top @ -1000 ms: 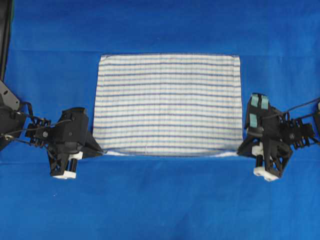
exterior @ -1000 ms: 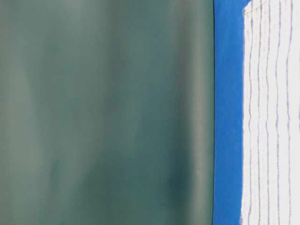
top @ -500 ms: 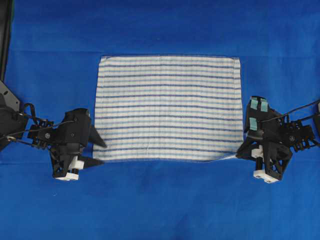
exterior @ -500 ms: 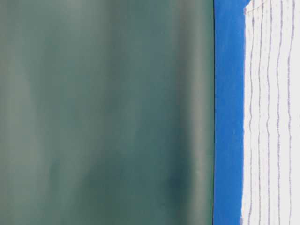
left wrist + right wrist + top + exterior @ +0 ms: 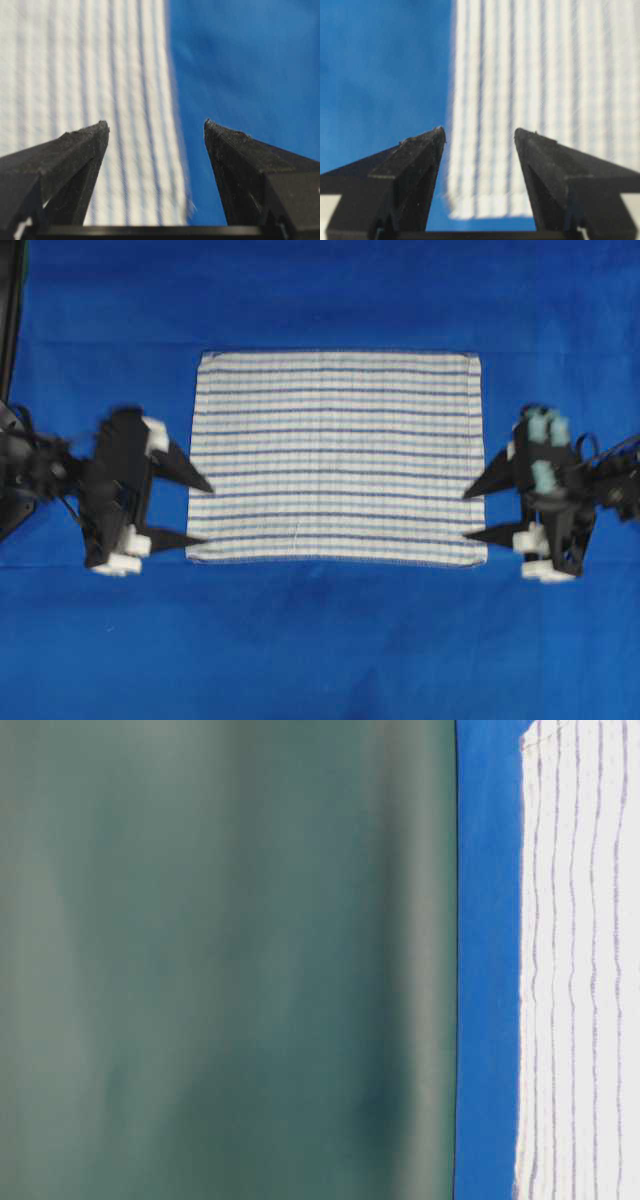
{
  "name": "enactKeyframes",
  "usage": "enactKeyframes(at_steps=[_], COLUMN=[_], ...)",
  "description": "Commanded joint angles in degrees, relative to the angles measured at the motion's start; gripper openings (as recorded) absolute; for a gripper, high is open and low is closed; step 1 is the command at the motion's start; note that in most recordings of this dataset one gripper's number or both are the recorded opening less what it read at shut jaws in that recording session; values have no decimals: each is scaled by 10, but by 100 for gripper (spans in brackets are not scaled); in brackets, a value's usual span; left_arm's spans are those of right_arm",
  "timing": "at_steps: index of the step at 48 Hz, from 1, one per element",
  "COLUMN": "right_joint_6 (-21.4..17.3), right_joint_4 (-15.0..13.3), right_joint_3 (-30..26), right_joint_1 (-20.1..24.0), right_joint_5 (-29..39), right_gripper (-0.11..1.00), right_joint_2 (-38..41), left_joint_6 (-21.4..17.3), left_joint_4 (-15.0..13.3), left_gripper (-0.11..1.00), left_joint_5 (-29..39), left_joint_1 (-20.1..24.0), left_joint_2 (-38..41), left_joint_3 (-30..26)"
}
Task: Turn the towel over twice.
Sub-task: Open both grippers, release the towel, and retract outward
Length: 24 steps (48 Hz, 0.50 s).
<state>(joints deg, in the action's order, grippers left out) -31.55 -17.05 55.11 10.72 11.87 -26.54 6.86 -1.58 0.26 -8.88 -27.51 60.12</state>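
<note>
Left end effector (image 5: 198,511) and right end effector (image 5: 474,513) spread wide, empty, flanking flat towel's (image 5: 337,457) near corners.

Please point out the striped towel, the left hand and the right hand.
White woven towel with blue stripes (image 5: 335,455), overhead view, middle of its cloth.
Left hand (image 5: 200,512), overhead view, midway between its black fingertips.
Right hand (image 5: 470,514), overhead view, midway between its fingertips.
</note>
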Motion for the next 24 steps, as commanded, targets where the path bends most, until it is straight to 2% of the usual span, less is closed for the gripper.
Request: enactKeyframes(at_steps=[1, 14, 18, 24], right_joint_6=[0, 0, 0, 0], right_joint_4=[-34, -127, -140, -141], right_joint_3=[-2, 39, 55, 94], right_joint_1=[-20, -113, -139, -175], right_joint_5=[-1, -25, -33, -70], right_gripper=[65, 65, 65, 65], right_joint_2=[-45, -182, -214, -251], left_joint_6=[-24, -108, -120, -120], left_joint_4=[1, 1, 1, 1], left_gripper=[71, 71, 70, 71], left_joint_5=[-6, -50, -52, -52], left_joint_1=[22, 89, 108, 127], left_joint_2=[-46, -184, -230, -281], left_joint_3=[5, 58, 80, 113])
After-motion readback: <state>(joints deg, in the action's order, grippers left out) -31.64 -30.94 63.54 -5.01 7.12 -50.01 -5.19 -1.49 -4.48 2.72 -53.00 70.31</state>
